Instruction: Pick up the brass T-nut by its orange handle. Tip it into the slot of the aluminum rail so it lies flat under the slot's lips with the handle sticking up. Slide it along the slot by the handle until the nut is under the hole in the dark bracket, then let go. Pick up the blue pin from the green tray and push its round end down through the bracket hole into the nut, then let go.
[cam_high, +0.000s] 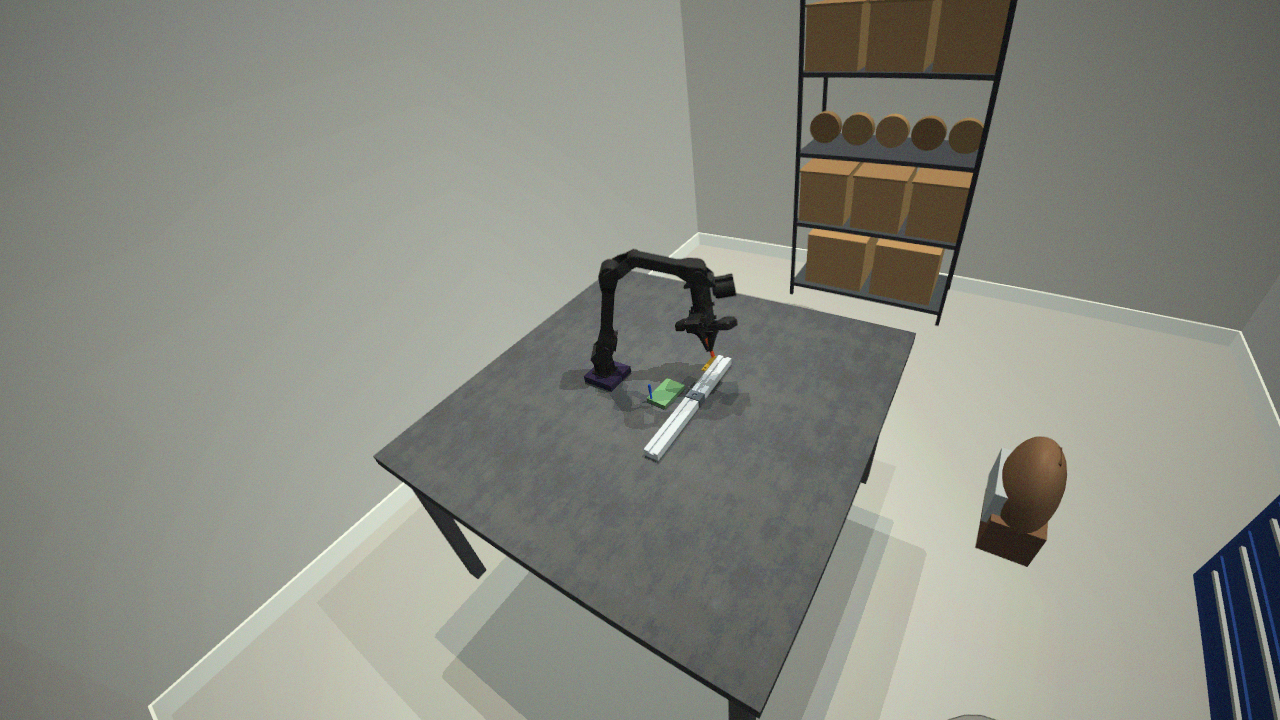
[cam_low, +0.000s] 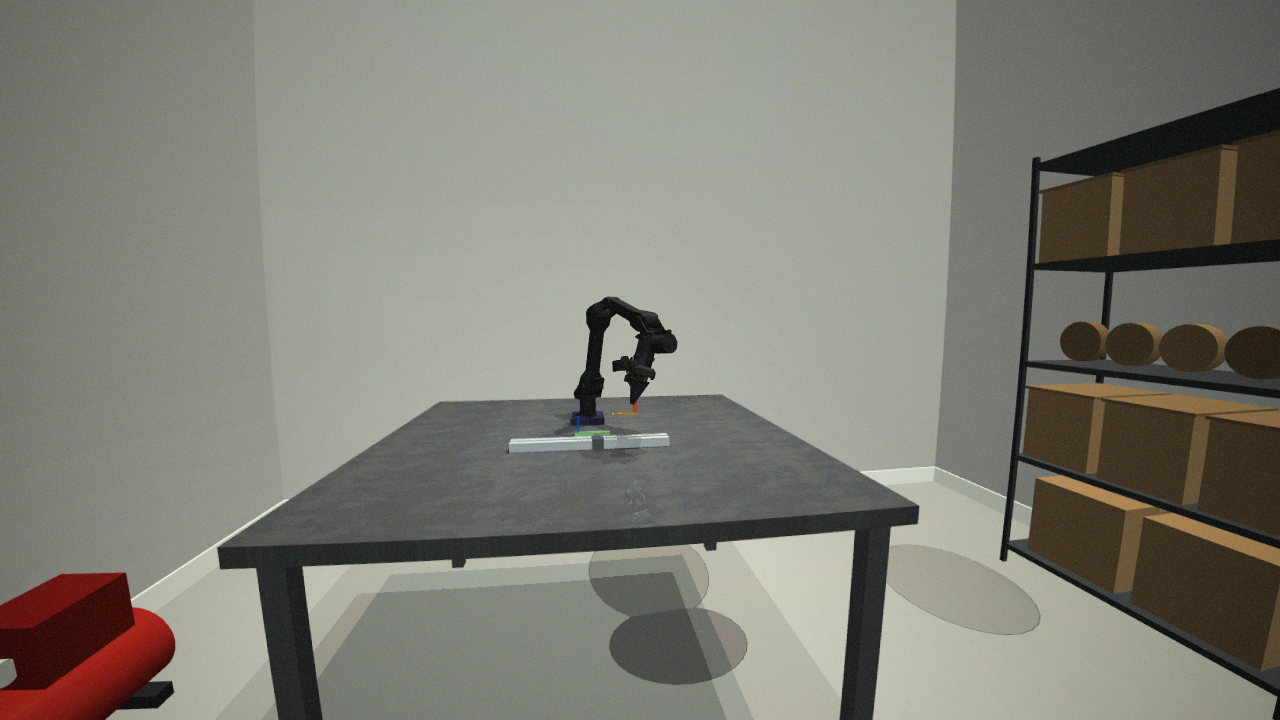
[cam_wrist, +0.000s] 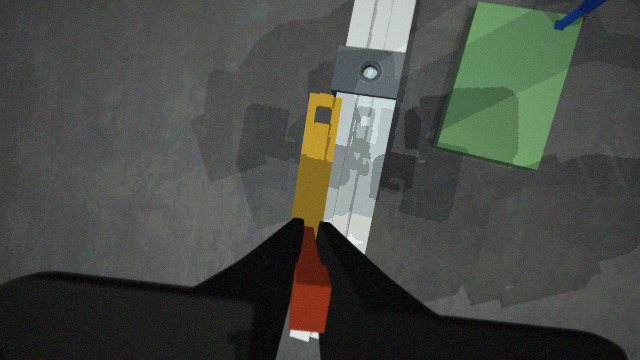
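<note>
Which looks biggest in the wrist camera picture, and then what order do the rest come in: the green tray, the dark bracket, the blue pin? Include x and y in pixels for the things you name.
As they look in the wrist view, largest to smallest:
1. Green tray (cam_high: 666, 393) (cam_low: 592, 433) (cam_wrist: 505, 90)
2. Dark bracket (cam_high: 694, 394) (cam_low: 597, 442) (cam_wrist: 347, 75)
3. Blue pin (cam_high: 649, 392) (cam_low: 578, 424) (cam_wrist: 575, 16), partly cut off by the picture's edge

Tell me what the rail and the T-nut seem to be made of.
The rail looks like bare aluminum, judging by its pale silvery faces; painted metal is possible. The T-nut seems to be brass, smooth and satin, from its even golden yellow, though coated plastic could look alike.
</note>
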